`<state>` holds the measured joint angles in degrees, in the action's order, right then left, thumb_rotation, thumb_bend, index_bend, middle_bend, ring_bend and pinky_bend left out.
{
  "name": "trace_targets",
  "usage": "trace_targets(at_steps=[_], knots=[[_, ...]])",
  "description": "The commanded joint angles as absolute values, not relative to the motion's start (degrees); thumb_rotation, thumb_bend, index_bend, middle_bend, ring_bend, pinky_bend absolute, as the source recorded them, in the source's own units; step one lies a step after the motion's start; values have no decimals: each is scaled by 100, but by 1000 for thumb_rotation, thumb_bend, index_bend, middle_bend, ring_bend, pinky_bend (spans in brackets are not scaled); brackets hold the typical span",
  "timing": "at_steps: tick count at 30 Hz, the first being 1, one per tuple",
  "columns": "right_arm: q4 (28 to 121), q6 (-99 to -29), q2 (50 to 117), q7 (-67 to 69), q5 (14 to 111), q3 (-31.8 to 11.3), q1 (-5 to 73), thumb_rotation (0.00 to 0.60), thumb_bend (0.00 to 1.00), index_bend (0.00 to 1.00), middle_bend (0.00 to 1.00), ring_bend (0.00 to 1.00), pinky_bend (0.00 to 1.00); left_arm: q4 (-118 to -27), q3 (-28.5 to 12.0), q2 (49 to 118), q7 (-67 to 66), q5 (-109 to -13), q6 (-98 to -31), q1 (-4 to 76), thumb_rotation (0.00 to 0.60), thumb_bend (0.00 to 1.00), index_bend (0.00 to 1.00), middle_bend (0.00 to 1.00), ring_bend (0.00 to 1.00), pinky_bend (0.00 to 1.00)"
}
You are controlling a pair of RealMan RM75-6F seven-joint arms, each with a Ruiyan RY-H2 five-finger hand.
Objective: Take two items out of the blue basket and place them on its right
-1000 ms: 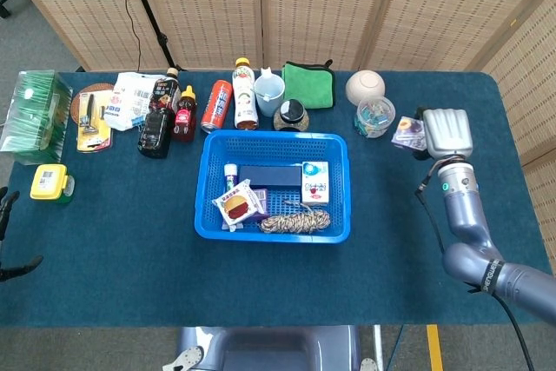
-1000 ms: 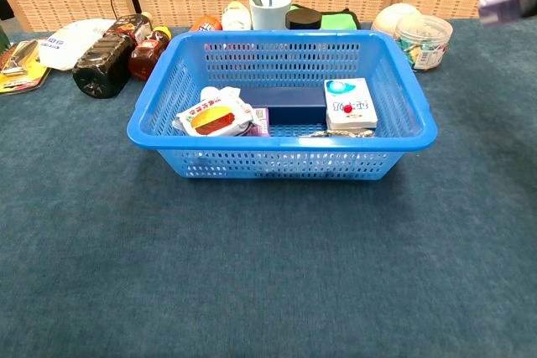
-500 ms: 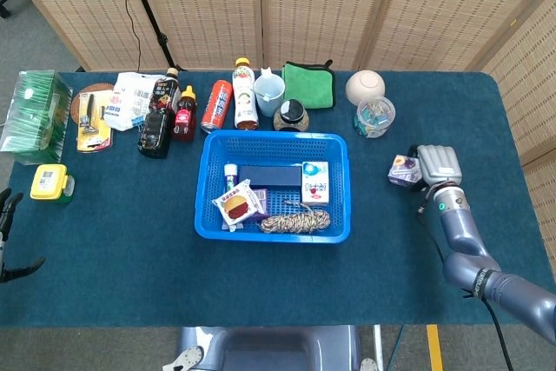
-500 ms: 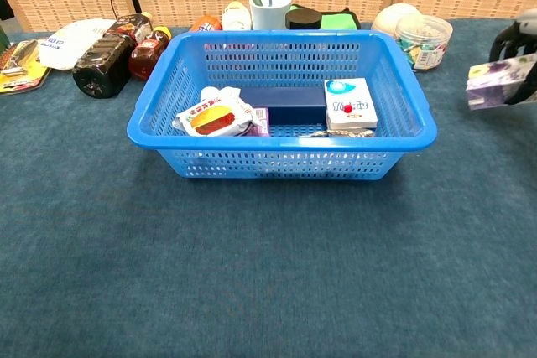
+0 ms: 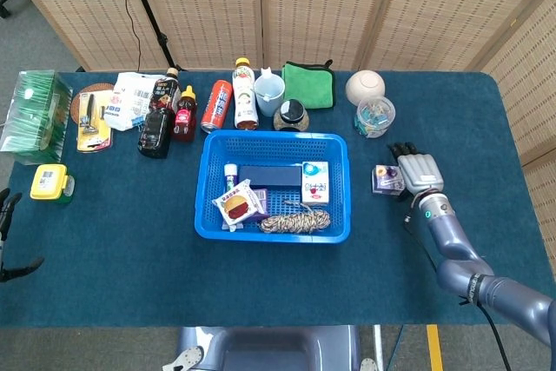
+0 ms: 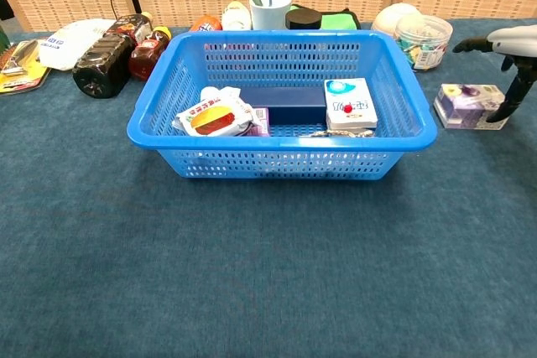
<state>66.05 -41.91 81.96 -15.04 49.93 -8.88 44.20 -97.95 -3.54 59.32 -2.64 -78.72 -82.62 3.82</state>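
Note:
The blue basket (image 5: 208,182) (image 6: 403,98) stands mid-table. In it lie a burger-print snack packet (image 5: 236,205) (image 6: 215,116), a dark blue box (image 5: 269,176) (image 6: 282,104), a white carton (image 5: 314,182) (image 6: 350,104) and a coil of rope (image 5: 295,221). A small purple pack (image 5: 386,180) (image 6: 468,106) rests on the cloth just right of the basket. My right hand (image 5: 417,170) (image 6: 515,56) hovers at the pack's right side with fingers spread, one dark finger (image 6: 508,103) against its edge. Only the fingertips of my left hand (image 5: 9,208) show at the far left edge, apart and holding nothing.
Behind the basket stand sauce bottles (image 5: 165,115), a red can (image 5: 216,106), a drink bottle (image 5: 245,93), a cup (image 5: 269,91), a green cloth (image 5: 307,84), a white ball (image 5: 365,87) and a jar of clips (image 5: 375,116). A green box (image 5: 35,115) and yellow item (image 5: 49,182) sit far left.
My right hand came down and toward the basket with the purple pack. The pack now sits on the table and the fingers have spread away from it.

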Motion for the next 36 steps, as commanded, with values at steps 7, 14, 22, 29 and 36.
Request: trace_targets(at_steps=[7, 14, 22, 29, 36], knots=[[7580, -4954, 7644, -2258, 4854, -899, 4343, 600, 0, 0, 0, 0, 104, -9859, -303, 5934, -310, -7996, -8333, 355, 600, 0, 0, 0, 0, 0], [9250, -5936, 6819, -2733, 5302, -1174, 4286, 600, 0, 0, 0, 0, 117, -9921, -317, 5893, -253, -7972, -8312, 361, 600, 0, 0, 0, 0, 0], [10242, -5876, 6649, -3278, 4996, -1569, 4791, 600, 0, 0, 0, 0, 118, -9950, -328, 5841, -170, -7965, -8276, 378, 600, 0, 0, 0, 0, 0], [10476, -5706, 6994, -3856, 4293, -1823, 5509, 600, 0, 0, 0, 0, 127, -9909, -366, 5805, -77, -7875, -8198, 410, 600, 0, 0, 0, 0, 0], [10308, -5361, 7472, -3973, 3579, -1839, 6077, 600, 0, 0, 0, 0, 136, -9871, -397, 5799, -80, -7779, -8094, 462, 600, 0, 0, 0, 0, 0]])
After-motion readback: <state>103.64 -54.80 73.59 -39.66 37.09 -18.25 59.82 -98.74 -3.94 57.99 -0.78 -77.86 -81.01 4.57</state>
